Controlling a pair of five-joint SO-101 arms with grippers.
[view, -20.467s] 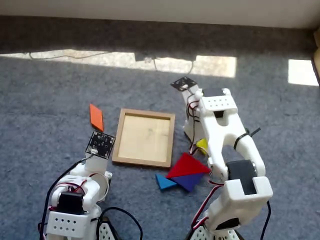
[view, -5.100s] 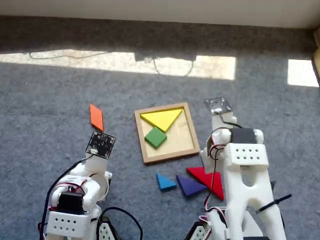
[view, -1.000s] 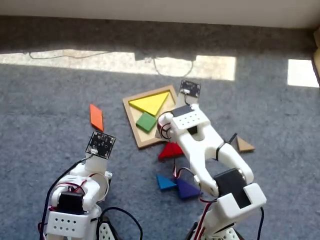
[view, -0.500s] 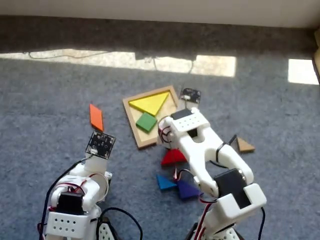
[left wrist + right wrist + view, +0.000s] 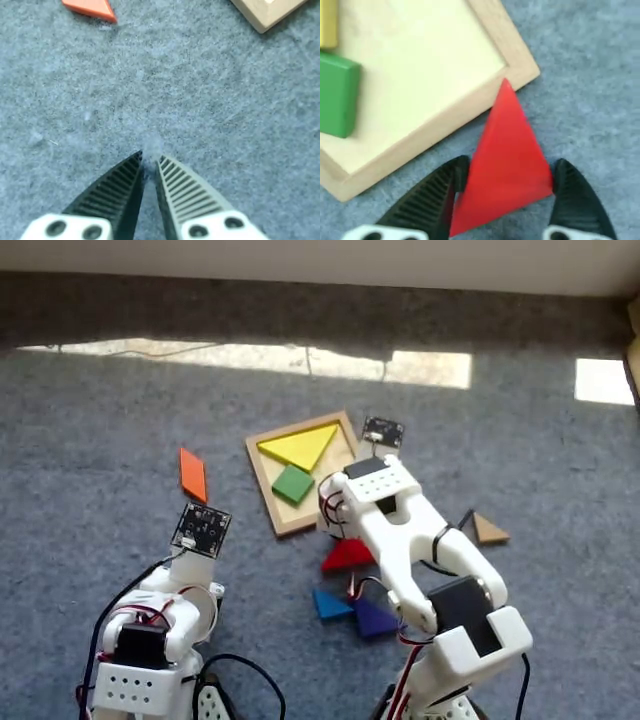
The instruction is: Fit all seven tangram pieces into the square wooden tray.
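Wooden tray, square and pale, lies skewed on grey carpet; inside, a yellow triangle lies along one side, a green square just beside it; the remaining floor is bare wood. Red triangle, flat and smooth, is pinched between the right gripper's ribbed jaws, its tip over the tray's rim; blue triangle and purple triangle lie just beside each other; tan triangle well apart; orange parallelogram across the tray, near the left gripper, closed on nothing.
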